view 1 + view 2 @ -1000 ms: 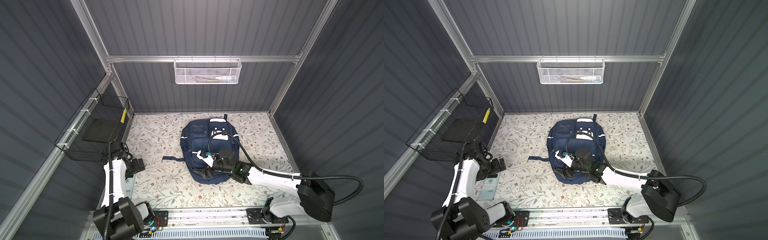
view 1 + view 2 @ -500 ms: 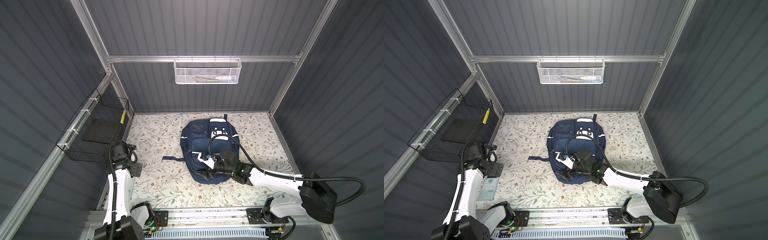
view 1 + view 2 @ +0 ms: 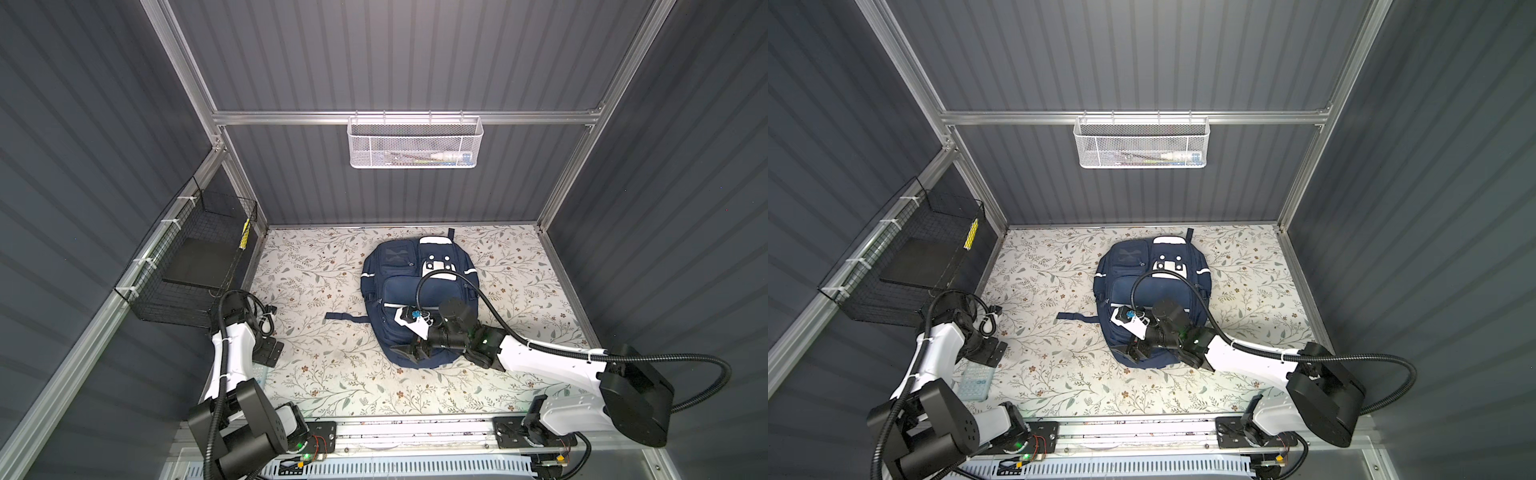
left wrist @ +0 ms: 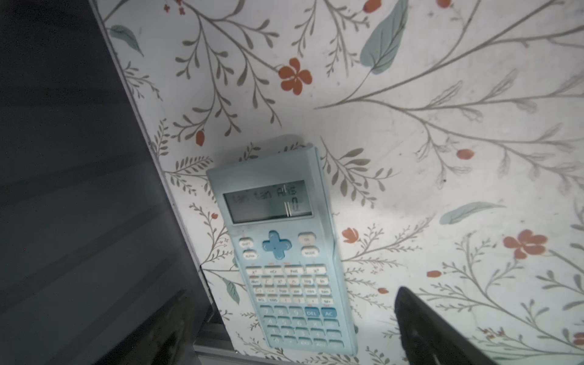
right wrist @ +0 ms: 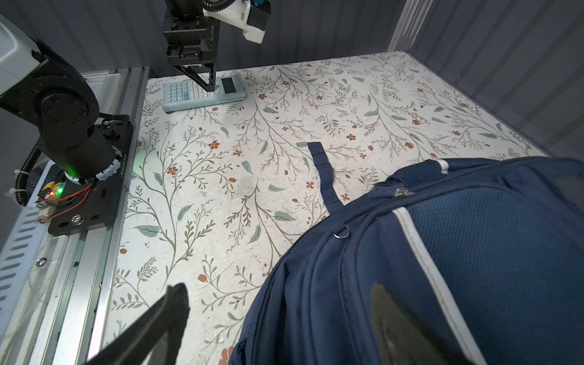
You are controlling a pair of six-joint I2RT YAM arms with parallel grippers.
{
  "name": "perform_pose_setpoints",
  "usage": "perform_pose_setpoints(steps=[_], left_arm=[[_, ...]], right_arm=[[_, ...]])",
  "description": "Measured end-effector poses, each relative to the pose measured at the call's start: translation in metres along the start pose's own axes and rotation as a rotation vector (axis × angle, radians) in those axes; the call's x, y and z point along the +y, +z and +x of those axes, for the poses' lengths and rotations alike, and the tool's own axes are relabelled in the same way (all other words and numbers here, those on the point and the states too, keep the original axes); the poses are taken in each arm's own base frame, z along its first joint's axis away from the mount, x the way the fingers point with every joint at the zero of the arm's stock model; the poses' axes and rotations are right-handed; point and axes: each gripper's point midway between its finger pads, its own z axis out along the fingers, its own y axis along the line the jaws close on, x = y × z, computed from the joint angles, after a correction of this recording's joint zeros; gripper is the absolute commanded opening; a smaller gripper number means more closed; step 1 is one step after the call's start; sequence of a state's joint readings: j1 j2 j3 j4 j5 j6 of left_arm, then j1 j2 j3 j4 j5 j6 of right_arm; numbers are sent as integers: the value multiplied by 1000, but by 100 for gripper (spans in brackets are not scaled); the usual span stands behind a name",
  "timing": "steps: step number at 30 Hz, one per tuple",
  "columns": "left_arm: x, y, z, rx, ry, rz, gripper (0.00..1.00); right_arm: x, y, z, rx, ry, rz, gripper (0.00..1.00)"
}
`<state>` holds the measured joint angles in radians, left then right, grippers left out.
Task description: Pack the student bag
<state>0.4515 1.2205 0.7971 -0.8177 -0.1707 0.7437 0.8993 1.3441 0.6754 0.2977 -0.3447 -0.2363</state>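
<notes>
The student bag [image 3: 399, 291] lies flat at the centre of the frame in both top views, on the flowered tablecloth [image 3: 324, 374]. I see my right gripper [image 3: 409, 350] at the bag's lower edge, jaws apart. From up here I cannot tell whether it touches the fabric. My left gripper [image 3: 268, 351] hangs at the lower left, well apart from the bag and just above a pale blue calculator [image 3: 976, 382]. On the left wrist camera the calculator [image 4: 284, 252] lies face up on the cloth, display lit. The left gripper [image 4: 292, 292] is spread wide, its dark fingers [image 4: 426, 331] on either side of the keypad and clear of it. On the right wrist camera the student bag [image 5: 474, 252] sits close under the right gripper [image 5: 278, 292]. One finger is over the navy fabric beside the white stripe and the other over bare cloth, with the bag's rounded edge between them. A loose strap [image 5: 322, 170] trails from the bag across the cloth.
</notes>
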Motion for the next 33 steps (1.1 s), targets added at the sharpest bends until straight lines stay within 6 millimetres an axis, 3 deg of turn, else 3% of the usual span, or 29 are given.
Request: perform_pose_setpoints(steps=[6,10,17,24,33], left_arm=[[3,4,-2,-9,26,-23,100],[5,16,9,43,37,-55,100],[4,14,24,7,35,-150,100],[8,28,0,52,43,-24,100],[18,35,-3,46,44,-80,100]], right_arm=[[1,2,8,26,9,-7,90],[2,4,10,32,12,-11,90],[2,5,15,53,10,-17,90],[3,5,14,51,9,-22,90],[3,13,24,83,9,-30,91]])
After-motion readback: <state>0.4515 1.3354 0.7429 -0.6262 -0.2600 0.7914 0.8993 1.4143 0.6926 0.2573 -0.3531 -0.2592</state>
